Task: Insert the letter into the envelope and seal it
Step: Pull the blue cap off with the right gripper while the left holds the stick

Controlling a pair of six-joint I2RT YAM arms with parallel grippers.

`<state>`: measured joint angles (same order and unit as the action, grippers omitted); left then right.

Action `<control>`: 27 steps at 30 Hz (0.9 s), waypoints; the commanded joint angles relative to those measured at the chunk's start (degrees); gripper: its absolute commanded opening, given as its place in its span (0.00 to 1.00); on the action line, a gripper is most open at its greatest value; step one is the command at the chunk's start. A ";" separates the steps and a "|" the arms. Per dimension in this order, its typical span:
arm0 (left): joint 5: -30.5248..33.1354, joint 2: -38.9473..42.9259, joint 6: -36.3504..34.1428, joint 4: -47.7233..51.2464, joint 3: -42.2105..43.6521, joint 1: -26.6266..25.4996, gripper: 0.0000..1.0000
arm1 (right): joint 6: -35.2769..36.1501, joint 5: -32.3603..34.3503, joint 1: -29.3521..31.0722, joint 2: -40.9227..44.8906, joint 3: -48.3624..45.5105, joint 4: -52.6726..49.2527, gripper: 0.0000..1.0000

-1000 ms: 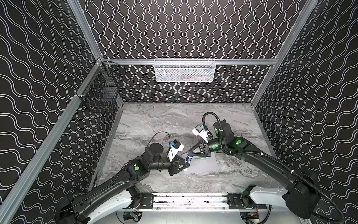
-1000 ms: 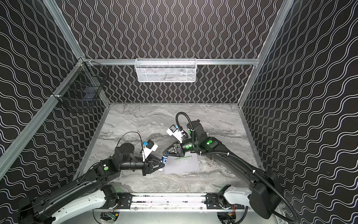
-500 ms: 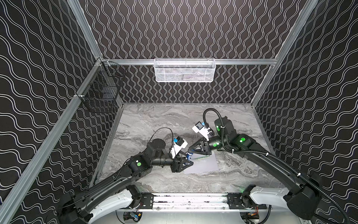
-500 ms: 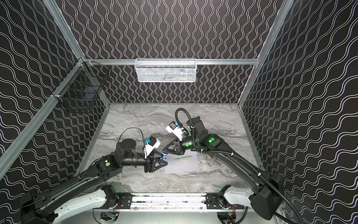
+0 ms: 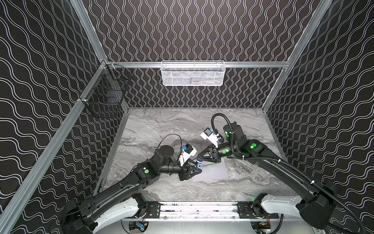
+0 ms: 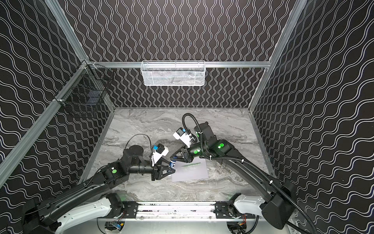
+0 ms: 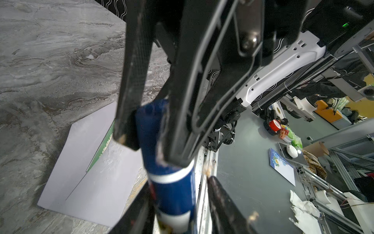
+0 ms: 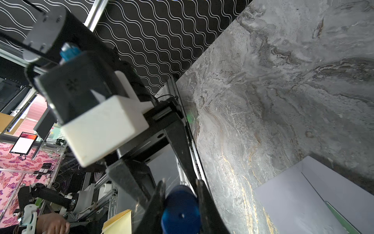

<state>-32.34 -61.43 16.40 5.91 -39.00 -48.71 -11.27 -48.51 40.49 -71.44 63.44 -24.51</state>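
The pale envelope (image 5: 212, 173) (image 6: 192, 172) lies flat on the marble table, also seen in the wrist views (image 7: 81, 162) (image 8: 303, 202). A green-bordered edge of the letter (image 5: 210, 165) (image 6: 191, 164) (image 7: 103, 145) (image 8: 340, 216) shows at its opening. A blue glue stick (image 5: 198, 162) (image 6: 172, 163) (image 7: 168, 162) (image 8: 181, 208) hangs above the envelope's left end. My right gripper (image 5: 199, 159) (image 6: 173, 159) (image 8: 180, 182) is shut on its cap end. My left gripper (image 5: 197, 171) (image 6: 172, 171) (image 7: 179, 182) stands round the tube's body, one finger against it and the other clear of it.
A white mesh basket (image 5: 192, 74) hangs on the back wall and a black wire basket (image 5: 107, 97) on the left wall. The front rail (image 5: 198, 208) carries both arm bases. Both arms meet near the table's front middle.
My left gripper has shifted slightly at the envelope's left end, its jaws widening and then narrowing round the glue stick. The right gripper has kept its hold and shifted slightly.
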 commanded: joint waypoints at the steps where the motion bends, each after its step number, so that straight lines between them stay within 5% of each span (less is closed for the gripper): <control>1: -0.80 -0.24 0.89 -2.20 0.07 0.02 0.42 | 0.81 0.26 0.03 0.60 0.81 -0.54 0.07; 14: -0.38 -2.59 -0.20 -1.54 -2.79 0.02 0.20 | 0.82 0.48 0.47 0.51 0.92 -1.41 0.12; 19: 0.13 -2.55 0.63 -6.30 -0.25 0.02 0.00 | -0.01 2.52 0.23 1.71 1.67 -1.07 0.44; 22: 0.61 -1.15 -0.42 -7.33 0.66 0.02 0.00 | -0.80 2.66 -0.54 2.83 1.60 -1.22 0.64; 27: 1.14 1.75 -3.01 -8.22 2.55 0.01 0.00 | -2.37 -0.82 -1.51 3.35 1.47 -1.40 0.66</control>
<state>-31.70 -60.51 15.88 1.32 -37.12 -48.71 -12.71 -46.72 38.98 -68.27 64.53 -26.41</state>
